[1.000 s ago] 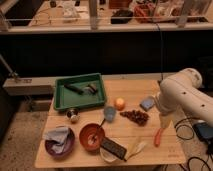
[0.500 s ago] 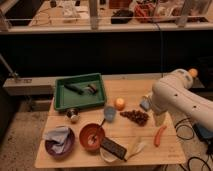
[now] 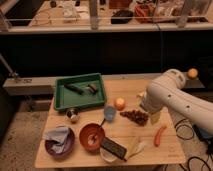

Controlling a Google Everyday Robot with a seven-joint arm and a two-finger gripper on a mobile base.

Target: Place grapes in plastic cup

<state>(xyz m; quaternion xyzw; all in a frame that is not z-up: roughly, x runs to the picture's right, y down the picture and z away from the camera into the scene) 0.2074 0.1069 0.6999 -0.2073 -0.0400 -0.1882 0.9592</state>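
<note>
Gripper hangs right of centre of frame, under the white arm, just right of the grapes; jaws spread, nothing between them; I cannot tell whether a tip touches the bunch. Grapes lie flat on the wooden table at centre of frame, dark bunch running left to right; plastic cup stands upright just left of them, near but apart; orange fruit sits just above the gap between the 2; red-orange sausage-shaped item lies lower right of the bunch; reddish-brown bowl sits below the cup.

Step in hand, as I read it: approach for the pick; nothing lifted yet. To do it well: shift the gripper left until it is centred over the thick middle of the bunch; set the jaws across the short width, not along the length; descend straight; close gently so no berries pop off the stem. Keep clear of the orange fruit; a nudge could roll it into the cup. Cup looks light and narrow; carry high and release from directly above its mouth, bunch hanging end-down.
</note>
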